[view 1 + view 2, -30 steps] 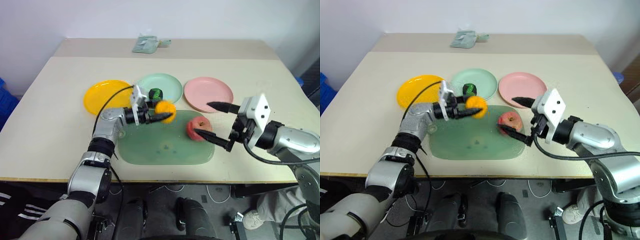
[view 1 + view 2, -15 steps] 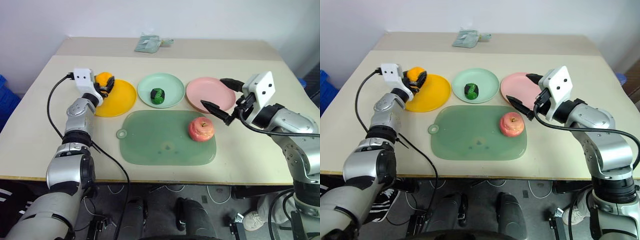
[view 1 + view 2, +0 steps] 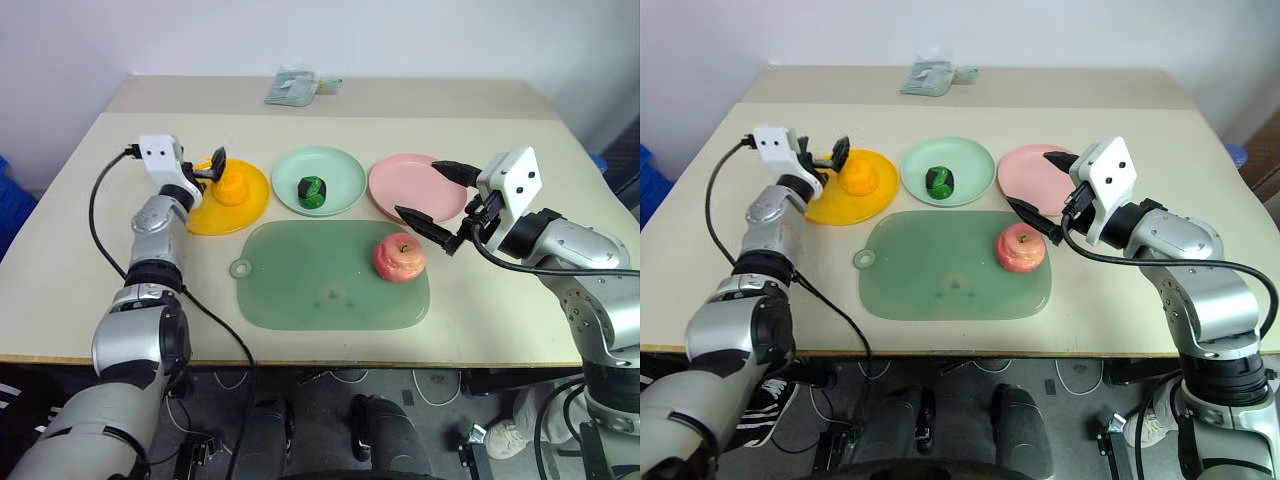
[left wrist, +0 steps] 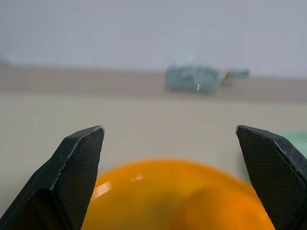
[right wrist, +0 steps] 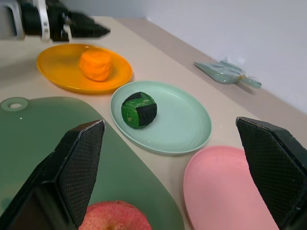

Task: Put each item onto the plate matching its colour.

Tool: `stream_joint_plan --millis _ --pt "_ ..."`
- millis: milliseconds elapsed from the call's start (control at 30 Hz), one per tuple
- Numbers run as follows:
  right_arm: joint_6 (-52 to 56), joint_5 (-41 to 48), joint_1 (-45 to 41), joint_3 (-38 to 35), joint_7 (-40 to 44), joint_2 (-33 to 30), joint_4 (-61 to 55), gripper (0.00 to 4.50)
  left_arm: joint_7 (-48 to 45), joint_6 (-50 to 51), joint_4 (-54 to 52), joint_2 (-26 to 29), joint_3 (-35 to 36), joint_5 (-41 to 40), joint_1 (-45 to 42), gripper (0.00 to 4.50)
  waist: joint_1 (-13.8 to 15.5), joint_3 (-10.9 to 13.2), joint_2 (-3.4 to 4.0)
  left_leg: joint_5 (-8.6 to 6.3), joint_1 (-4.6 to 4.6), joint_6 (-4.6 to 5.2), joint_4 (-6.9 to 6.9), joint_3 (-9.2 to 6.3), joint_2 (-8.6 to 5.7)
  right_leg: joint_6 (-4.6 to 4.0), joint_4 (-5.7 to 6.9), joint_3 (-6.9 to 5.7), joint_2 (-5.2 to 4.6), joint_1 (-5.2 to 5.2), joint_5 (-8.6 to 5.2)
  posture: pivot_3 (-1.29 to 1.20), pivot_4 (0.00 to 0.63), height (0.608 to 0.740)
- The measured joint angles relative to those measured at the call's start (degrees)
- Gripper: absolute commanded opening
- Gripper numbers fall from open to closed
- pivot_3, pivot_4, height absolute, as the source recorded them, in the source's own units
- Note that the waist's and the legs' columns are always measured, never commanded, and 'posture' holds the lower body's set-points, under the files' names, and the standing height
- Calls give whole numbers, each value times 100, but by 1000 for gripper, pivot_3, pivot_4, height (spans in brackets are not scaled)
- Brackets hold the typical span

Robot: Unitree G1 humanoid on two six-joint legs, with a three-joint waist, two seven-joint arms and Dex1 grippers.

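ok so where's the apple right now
The apple sits on the right end of the green mat, just in front of the pink plate, below the open right gripper.

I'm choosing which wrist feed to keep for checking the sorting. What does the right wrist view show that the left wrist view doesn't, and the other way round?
Right wrist view: the striped green ball on the mint plate, the bare pink plate, the apple on the green mat, and the yellow plate. Left wrist view: the left gripper from close, fingers wide apart, clear of the tangerine. Both: that tangerine and the packet at the table's far edge.
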Motion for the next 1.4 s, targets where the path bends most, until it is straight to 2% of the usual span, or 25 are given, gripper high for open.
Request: stream_joint_plan --millis 100,200,333,433,567,967,1133,1267,1400 --pt "10 -13 46 4 80 -72 0 4500 -1090 261 -700 53 72 -496 3 4479 21 0 0 1 -2 -1 0 -1 -1 0 -1 0 -2 1 0 0 150 740" --pt "63 -129 196 70 208 -248 2 4500 -2549 1307 -1866 194 -3 -1266 218 4479 -8 0 0 0 1 -1 0 4 -1 -1 -3 3 -3 3 0 0 150 740" --pt "363 -124 302 312 316 -232 33 4500 -4282 3230 -3633 905 -656 -2019 1241 4479 -147 -2 4 0 13 -1 -7 1 5 -5 10 8 5 2 -3 0 150 740" --pt "474 -137 300 495 291 -42 176 4500 -4831 3548 -4231 1088 -991 -2003 1760 4479 -137 -1 2 3 17 -6 -4 -6 9 -24 17 7 10 1 -13 0 150 740" --pt "626 -158 304 794 258 248 401 4500 -5236 3249 -4465 1318 -1135 -1840 2002 4479 -116 -1 2 4 14 -8 -3 -4 8 -37 14 8 7 1 -20 0 150 740" --pt "613 -571 241 1041 260 339 958 4500 -5619 3440 -4864 1564 -1176 -1874 2272 4479 -116 -1 2 4 7 -7 -3 -5 7 -35 9 7 6 -3 -20 0 150 740" --pt "714 -503 212 970 300 424 942 3062 -5527 3560 -4903 1559 -1170 -1877 2381 4500 -120 -2 1 4 8 -7 -4 -5 8 -34 9 7 7 -3 -19 0 150 740" --pt "688 -572 -115 855 -83 829 1274 3062 -5163 3526 -4795 1387 -1149 -1871 2199 4500 -121 -1 2 5 6 -8 -2 -3 7 -33 13 9 7 -6 -18 0 150 740" --pt "204 -758 -906 463 -686 1169 1994 3062 -4533 2903 -4432 928 -965 -1704 1817 4500 -102 -1 2 5 4 -8 -3 -2 4 -14 11 8 7 -6 -7 0 150 740"
